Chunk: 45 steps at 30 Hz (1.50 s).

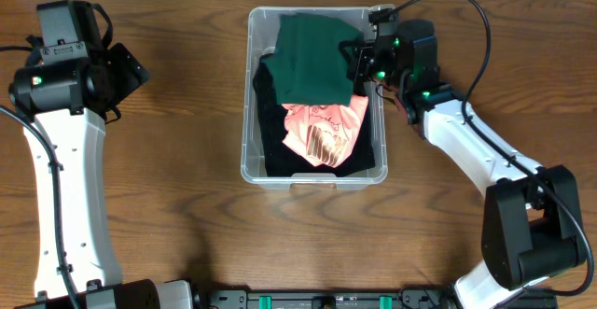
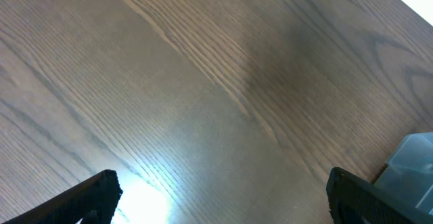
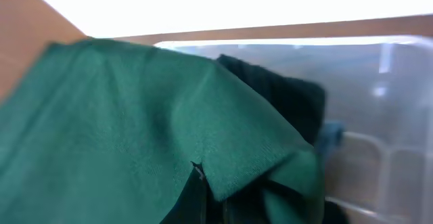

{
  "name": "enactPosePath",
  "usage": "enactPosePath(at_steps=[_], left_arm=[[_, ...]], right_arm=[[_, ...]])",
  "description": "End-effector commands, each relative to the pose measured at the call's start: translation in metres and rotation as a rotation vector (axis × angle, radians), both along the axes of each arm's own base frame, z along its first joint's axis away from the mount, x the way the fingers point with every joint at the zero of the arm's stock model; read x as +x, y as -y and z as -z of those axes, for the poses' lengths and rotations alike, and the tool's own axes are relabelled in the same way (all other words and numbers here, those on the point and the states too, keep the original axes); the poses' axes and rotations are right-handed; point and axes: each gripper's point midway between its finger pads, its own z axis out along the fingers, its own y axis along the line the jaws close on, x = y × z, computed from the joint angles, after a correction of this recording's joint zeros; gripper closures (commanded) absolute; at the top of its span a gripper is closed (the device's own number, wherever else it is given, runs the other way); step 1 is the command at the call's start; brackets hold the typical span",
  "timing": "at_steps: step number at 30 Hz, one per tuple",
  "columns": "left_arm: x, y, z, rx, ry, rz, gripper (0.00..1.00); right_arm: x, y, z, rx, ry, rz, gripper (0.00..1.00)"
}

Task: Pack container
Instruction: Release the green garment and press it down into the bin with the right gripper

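Piled clothes hide the floor of the container.

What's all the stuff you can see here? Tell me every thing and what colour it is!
container: one, clear plastic, middle of the table
green cloth: one, dark green, on top at the container's far end
pink cloth: one, pink with a darker print, lying on the black cloth
black cloth: at least one, black, under the other two
table: one, brown wood, under everything
left gripper: one, black fingers, open and empty over bare table left of the container
right gripper: one, black, at the green cloth's right edge; shut
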Motion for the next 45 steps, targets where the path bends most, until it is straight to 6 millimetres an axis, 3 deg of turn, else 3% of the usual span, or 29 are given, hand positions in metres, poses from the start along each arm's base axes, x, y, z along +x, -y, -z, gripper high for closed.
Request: enactPosePath(at_steps=[1,2,3,7,18,21,23,24,26,27,29,35,40,43,45], left_arm=[[0.0,-0.003,-0.002,0.016,-0.001,0.006,0.02],[0.0,-0.003,-0.002,0.016,-0.001,0.006,0.02],[0.0,-0.003,-0.002,0.016,-0.001,0.006,0.02],[0.0,-0.003,-0.002,0.016,-0.001,0.006,0.02],[0.0,-0.003,-0.002,0.016,-0.001,0.006,0.02],[0.0,-0.003,-0.002,0.016,-0.001,0.006,0.02],[0.0,-0.003,-0.002,0.016,-0.002,0.006,0.02],[0.0,-0.003,-0.002,0.016,-0.001,0.006,0.02],[0.0,-0.003,-0.002,0.016,-0.001,0.006,0.02],[0.0,-0.003,-0.002,0.016,-0.002,0.006,0.02],[0.0,-0.003,-0.002,0.016,-0.002,0.006,0.02],[0.0,-0.003,-0.002,0.016,-0.002,0.006,0.02],[0.0,-0.003,-0.002,0.016,-0.001,0.006,0.02],[0.0,-0.003,-0.002,0.016,-0.001,0.006,0.02],[0.0,-0.003,-0.002,0.016,-0.002,0.006,0.02]], right_arm=[[0.004,-0.001,0.0,-0.107,0.068,0.021,0.65],[0.003,-0.003,-0.001,-0.108,0.072,0.015,0.4],[0.002,-0.006,-0.001,-0.107,0.072,0.007,0.28],[0.001,-0.002,-0.012,-0.103,0.088,0.014,0.2],[-0.013,0.045,-0.084,-0.084,0.176,0.096,0.16],[-0.024,0.034,-0.093,-0.043,0.183,0.02,0.22],[-0.034,0.016,-0.095,0.022,0.159,-0.065,0.34],[-0.038,0.008,-0.094,0.044,0.146,-0.097,0.44],[-0.042,-0.008,-0.091,0.045,0.148,-0.137,0.81],[-0.042,-0.011,-0.089,0.039,0.153,-0.141,0.87],[-0.037,-0.023,-0.082,0.027,0.171,-0.14,0.99],[-0.014,-0.062,-0.041,0.03,0.223,-0.181,0.99],[0.017,-0.062,0.035,0.019,0.134,-0.063,0.99],[0.016,-0.06,0.089,0.025,-0.007,-0.042,0.99],[0.008,-0.061,0.113,0.022,-0.088,-0.049,0.99]])
